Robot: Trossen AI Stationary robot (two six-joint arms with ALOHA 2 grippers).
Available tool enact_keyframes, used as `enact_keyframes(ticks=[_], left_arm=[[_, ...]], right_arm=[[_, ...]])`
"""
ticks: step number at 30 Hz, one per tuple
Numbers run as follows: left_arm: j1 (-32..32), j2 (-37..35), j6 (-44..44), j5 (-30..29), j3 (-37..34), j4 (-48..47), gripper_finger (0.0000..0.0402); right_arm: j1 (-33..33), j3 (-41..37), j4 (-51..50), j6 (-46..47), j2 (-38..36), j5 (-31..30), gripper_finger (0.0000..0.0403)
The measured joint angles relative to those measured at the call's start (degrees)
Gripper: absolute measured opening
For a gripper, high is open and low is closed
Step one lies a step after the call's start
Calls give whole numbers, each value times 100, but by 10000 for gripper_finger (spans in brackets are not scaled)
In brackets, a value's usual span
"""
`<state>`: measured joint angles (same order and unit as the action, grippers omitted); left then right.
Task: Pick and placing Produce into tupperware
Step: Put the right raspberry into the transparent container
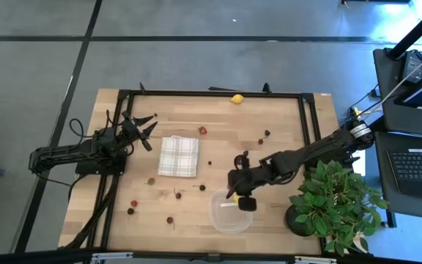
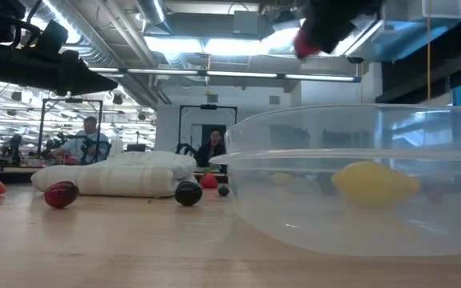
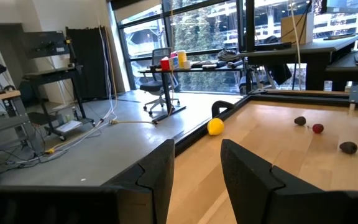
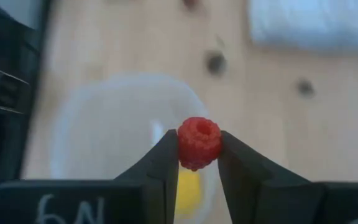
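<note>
My right gripper (image 4: pixel 199 163) hangs above the clear tupperware (image 1: pixel 229 214), shut on a red raspberry (image 4: pixel 199 142). The raspberry also shows high up in the low view (image 2: pixel 308 41). One yellow lemon-like fruit (image 2: pixel 374 182) lies on the tupperware's floor. A second yellow fruit (image 1: pixel 237 98) rests against the table's far rail. Small red and dark berries (image 1: pixel 170 219) lie scattered on the wood. My left gripper (image 1: pixel 143 129) waits at the table's left, level and open, holding nothing. My right gripper pinches the raspberry's two opposite sides (image 4: pixel 183 147) between its two fingertips. The fingers slant down from the table's right side. The berry sits at their free ends, hollow end facing the wrist camera, lifted clear above the tupperware.
A white-and-grey checked folded cloth (image 1: pixel 178 155) lies mid-table, left of the tupperware. A leafy potted plant (image 1: pixel 335 199) stands at the near right corner beside my right arm. A dark rail frames the table (image 1: pixel 196 93). Berries (image 1: pixel 267 133) dot the far right part.
</note>
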<state>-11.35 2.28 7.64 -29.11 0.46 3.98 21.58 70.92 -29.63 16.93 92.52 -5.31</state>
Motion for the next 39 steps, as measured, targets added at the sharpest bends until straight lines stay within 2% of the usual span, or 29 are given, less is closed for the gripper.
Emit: enact_keyframes(ticks=[4, 7, 13, 18, 34, 39], left_arm=[[2, 0, 0, 0, 1, 0, 126], [0, 0, 0, 0, 1, -1, 126], [0, 0, 0, 1, -1, 1, 126], [0, 0, 0, 1, 1, -1, 126], [1, -1, 0, 1, -1, 0, 126], [0, -1, 0, 1, 0, 1, 126]], right_arm=[[2, -77, 423, -231, 276, 246, 96], [4, -84, 462, -238, 583, 267, 96], [15, -88, 578, -217, 1143, 767, 96], [98, -88, 574, -45, 1453, 804, 96], [120, -88, 497, 251, 1807, 855, 98], [120, -88, 493, 371, 1807, 863, 118]])
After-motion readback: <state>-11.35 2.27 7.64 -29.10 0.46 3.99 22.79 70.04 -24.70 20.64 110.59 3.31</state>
